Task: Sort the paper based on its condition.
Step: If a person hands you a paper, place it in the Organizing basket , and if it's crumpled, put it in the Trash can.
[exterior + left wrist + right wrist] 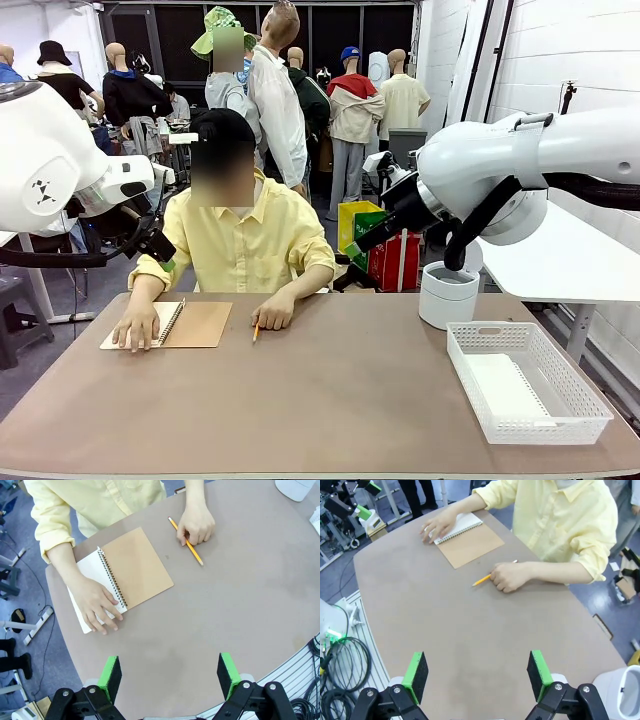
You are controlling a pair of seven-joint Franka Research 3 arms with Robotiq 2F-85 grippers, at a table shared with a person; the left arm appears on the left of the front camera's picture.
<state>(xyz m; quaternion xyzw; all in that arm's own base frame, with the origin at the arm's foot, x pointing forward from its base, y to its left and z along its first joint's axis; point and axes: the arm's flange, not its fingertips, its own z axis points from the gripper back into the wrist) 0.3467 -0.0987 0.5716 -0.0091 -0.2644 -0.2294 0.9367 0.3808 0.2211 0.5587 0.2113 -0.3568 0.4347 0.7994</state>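
Brown rounded tabletop [330, 400] carries open spiral-bound brown-cover notebook [190, 324], white plastic mesh basket [528, 381], white cylindrical bin [449, 293].

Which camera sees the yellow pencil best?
The left wrist view: the pencil lies full length under the person's hand. The right wrist view shows its orange end poking out from the hand. In the front view it is a tiny sliver.

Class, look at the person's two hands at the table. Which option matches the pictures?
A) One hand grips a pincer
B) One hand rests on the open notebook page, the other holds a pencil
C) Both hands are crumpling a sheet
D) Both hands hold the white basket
B: one hand lies flat on the notebook page, while the other hand holds the pencil on the table.
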